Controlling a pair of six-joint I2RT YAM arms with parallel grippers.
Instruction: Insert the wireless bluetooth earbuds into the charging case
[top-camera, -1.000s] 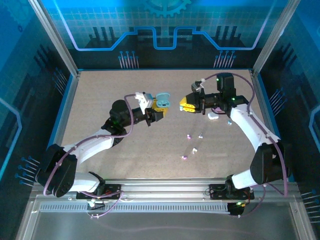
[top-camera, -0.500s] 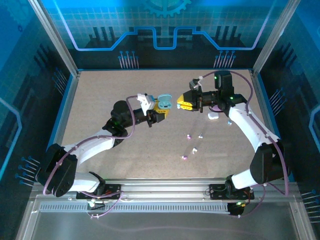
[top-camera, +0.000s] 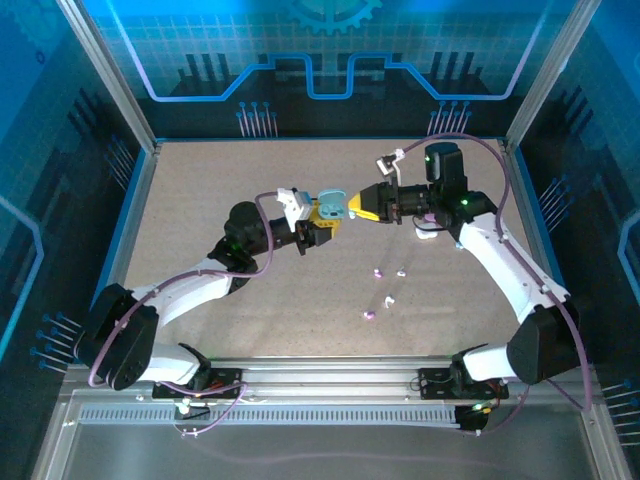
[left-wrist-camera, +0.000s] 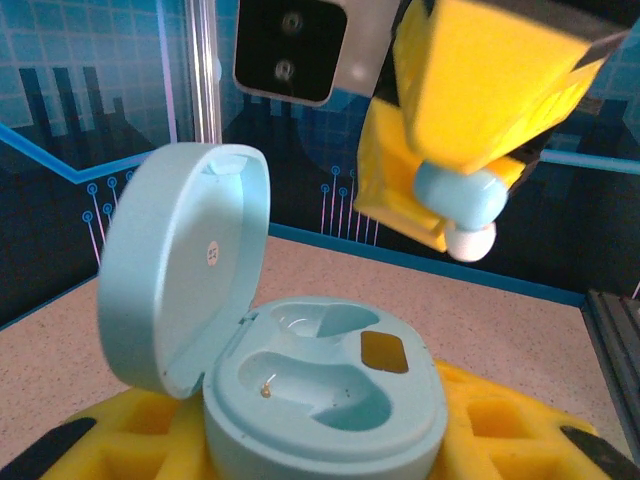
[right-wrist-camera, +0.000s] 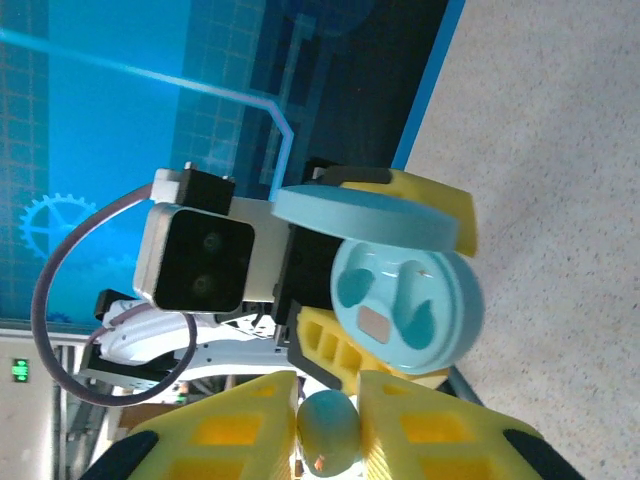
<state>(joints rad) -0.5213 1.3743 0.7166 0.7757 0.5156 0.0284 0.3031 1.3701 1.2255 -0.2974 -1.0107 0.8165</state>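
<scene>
My left gripper (top-camera: 318, 216) (left-wrist-camera: 320, 445) is shut on a light blue charging case (top-camera: 329, 206) (left-wrist-camera: 325, 385), which it holds above the table. The case's lid (left-wrist-camera: 180, 265) stands open and both of its wells are empty. My right gripper (top-camera: 358, 207) (right-wrist-camera: 330, 400) is shut on a light blue earbud (left-wrist-camera: 460, 200) (right-wrist-camera: 330, 430) with a white tip. The earbud hangs just above and to the right of the open case (right-wrist-camera: 405, 305), a small gap away. Several more wireless bluetooth earbuds (top-camera: 378, 272) lie loose on the table, below the grippers.
A white case (top-camera: 427, 233) lies on the table under the right arm, with a small light blue piece (top-camera: 458, 245) beside it. Metal posts and blue walls enclose the table.
The right gripper has moved left with the earbud and now nearly meets the case. The left gripper has shifted slightly right with the open case.
</scene>
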